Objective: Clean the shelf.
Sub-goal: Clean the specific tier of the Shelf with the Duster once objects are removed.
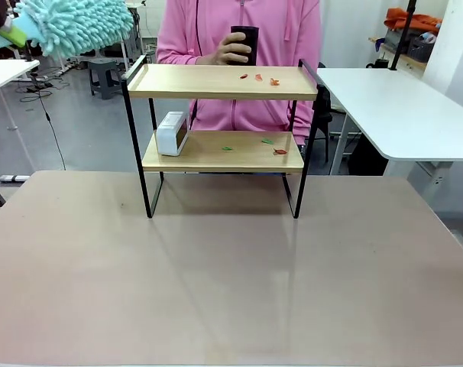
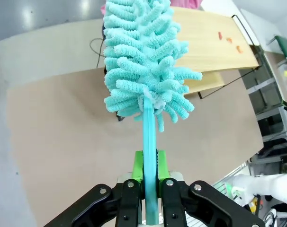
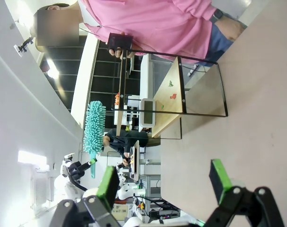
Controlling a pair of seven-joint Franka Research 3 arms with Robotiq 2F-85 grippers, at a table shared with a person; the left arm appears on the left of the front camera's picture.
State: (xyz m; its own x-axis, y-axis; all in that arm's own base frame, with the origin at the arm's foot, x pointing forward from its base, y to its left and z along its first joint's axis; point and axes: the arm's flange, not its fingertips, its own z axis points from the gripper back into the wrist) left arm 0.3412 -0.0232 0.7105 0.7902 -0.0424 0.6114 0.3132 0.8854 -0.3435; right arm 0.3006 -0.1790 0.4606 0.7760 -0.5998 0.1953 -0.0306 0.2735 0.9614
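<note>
Wooden shelf (image 1: 193, 81): two light boards in a thin black frame. It stands at the far end of the tan surface (image 1: 231, 267), right in front of a person in a pink top.
Top board: a few small red and orange bits (image 1: 258, 77) lie near its right end.
Bottom board: a white box (image 1: 172, 133) stands at its left end. Some little green and red bits (image 1: 268, 141) lie toward the right end.
Duster (image 2: 143, 61): fluffy and light blue-green, with a flat handle of the same colour. In the front view it is up high at the top left, above and to the left of the shelf, not touching it.
Left fingers (image 2: 139, 163): closed tight on the duster's handle, one green pad on each side. The fluffy head points away from them, over the tan surface and the near end of the shelf.
Right fingers (image 3: 219, 174): spread wide, with nothing between them. They face the shelf from well away.
Person's hand (image 1: 230, 50): wrapped around a black cup (image 1: 247, 40), held just behind the top board and a little above it.
</note>
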